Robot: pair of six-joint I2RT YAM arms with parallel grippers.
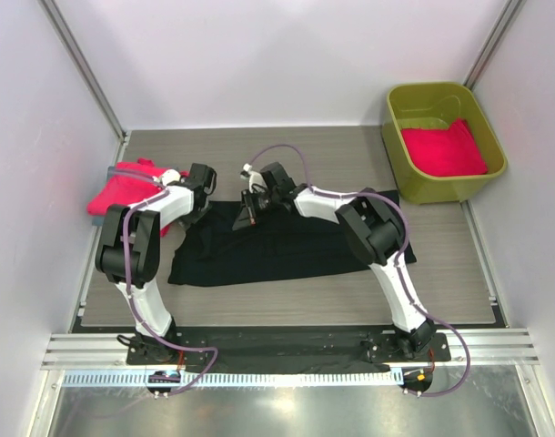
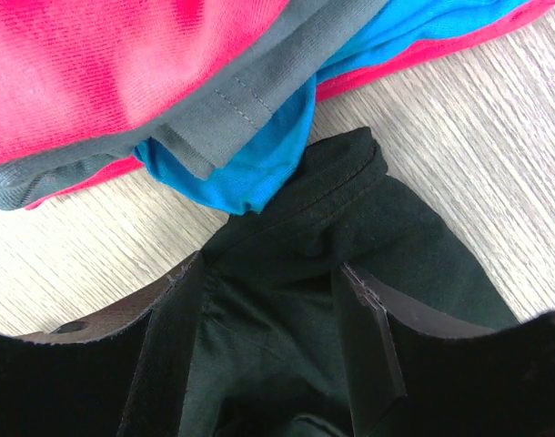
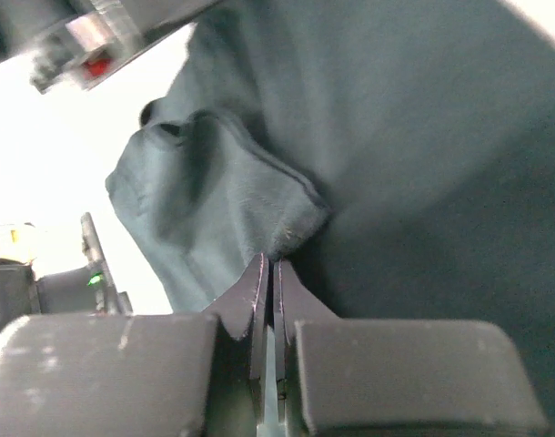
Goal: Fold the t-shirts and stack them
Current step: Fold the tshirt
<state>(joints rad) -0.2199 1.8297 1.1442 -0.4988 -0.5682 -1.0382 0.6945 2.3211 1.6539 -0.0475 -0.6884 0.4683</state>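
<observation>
- Broadly, from the top external view: the black t-shirt (image 1: 277, 246) lies spread, slightly rumpled, in the middle of the table (image 1: 350, 305). Both arms reach over its far edge.
  - The left gripper (image 1: 203, 182) is at the far-left corner and the right gripper (image 1: 253, 208) is nearer the middle of that edge.
  - A pile of pink tees (image 1: 121, 191) sits just beside the left corner. Another pink tee (image 1: 446, 150) lies in the olive-green tub (image 1: 441, 105), well apart.
  - The step looks like taking hold of the far edge to start a fold, and both holds should be secure before anything is lifted.
- Next, the left wrist view: the fingers (image 2: 173, 346) stand apart, not clamped, with black cloth lying between and partly over them.
  - A hemmed black edge (image 2: 341, 164) lies partly under a blue tee (image 2: 259, 173) poking out from under a grey layer (image 2: 232, 100) of the pile.
  - I would close on black cloth only and make sure no blue comes with it, or the pile could be dragged along.
- Lastly, the right wrist view: the fingertips meet, pinching a small ridge of black fabric.
  - The bite looks shallow and right at the tips, so a hard pull could slip it free.
  - A slow lift to the same height as the left side should carry the edge over straight, and laying it toward the near hem would keep the fold square.
</observation>
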